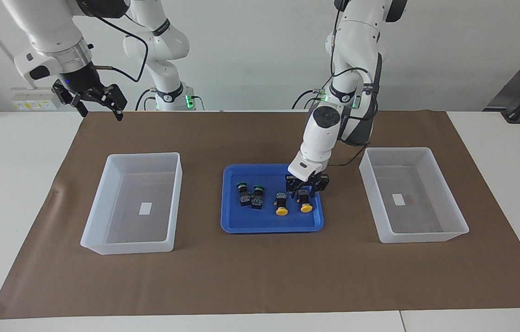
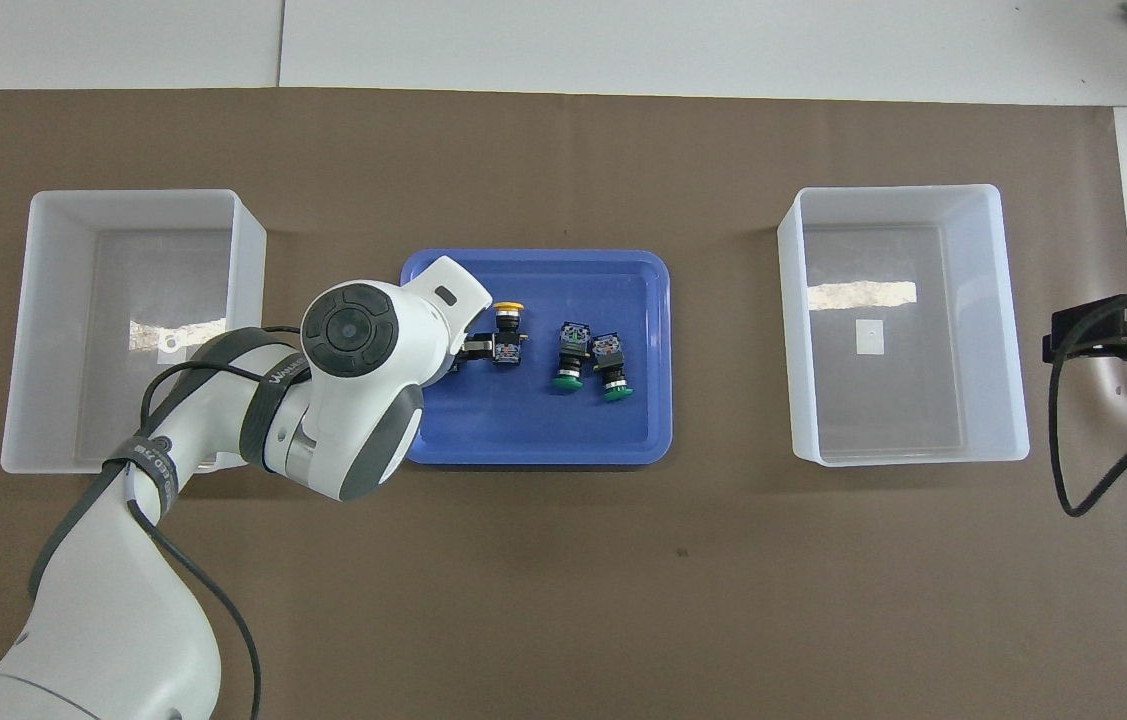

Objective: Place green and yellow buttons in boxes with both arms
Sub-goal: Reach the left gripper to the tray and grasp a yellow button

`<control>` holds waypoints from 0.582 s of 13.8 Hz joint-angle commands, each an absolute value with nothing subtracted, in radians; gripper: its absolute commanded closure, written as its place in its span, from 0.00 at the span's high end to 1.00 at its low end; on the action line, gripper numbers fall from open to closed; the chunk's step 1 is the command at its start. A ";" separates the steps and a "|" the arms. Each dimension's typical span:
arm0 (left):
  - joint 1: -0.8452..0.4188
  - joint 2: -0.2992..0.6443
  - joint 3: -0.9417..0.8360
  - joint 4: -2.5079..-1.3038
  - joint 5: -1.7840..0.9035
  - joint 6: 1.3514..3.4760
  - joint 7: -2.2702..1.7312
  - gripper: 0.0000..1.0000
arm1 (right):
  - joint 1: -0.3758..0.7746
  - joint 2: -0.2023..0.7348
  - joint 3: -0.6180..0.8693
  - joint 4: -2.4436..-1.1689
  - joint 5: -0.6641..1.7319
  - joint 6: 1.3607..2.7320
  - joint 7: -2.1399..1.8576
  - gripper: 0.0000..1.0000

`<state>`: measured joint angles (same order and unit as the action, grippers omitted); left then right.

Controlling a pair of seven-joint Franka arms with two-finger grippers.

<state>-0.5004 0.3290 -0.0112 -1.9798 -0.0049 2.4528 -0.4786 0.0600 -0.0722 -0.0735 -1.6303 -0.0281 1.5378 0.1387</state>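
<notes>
Left gripper [image 1: 305,190] straddles a yellow-capped black push-button [image 1: 306,201] in the blue plastic tray [image 1: 232,223] at bench centre; grasp unclear. Right gripper [image 1: 98,102] waits spread over the bench's right side.

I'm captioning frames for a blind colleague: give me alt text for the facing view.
The left gripper is down over a yellow button in the blue tray, beside another yellow and two green buttons. Clear boxes flank the tray; the right gripper waits raised.
</notes>
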 commanded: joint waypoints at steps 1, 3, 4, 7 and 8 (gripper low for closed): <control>-0.525 0.348 0.005 -1.976 0.005 2.474 -0.505 0.61 | 0.058 -0.094 -0.074 -1.649 -0.025 1.539 0.110 1.00; -0.526 0.348 0.005 -1.982 0.005 2.474 -0.505 0.56 | 0.058 -0.094 -0.074 -1.649 -0.025 1.539 0.110 1.00; -0.526 0.347 0.005 -1.983 0.005 2.464 -0.506 0.45 | 0.058 -0.094 -0.074 -1.649 -0.025 1.539 0.110 1.00; -0.526 0.342 0.006 -1.971 0.003 2.418 -0.537 0.00 | 0.061 -0.094 -0.072 -1.649 -0.025 1.537 0.110 1.00; -0.523 0.331 0.006 -1.970 0.003 2.404 -0.535 0.00 | 0.064 -0.094 -0.068 -1.649 -0.025 1.540 0.110 1.00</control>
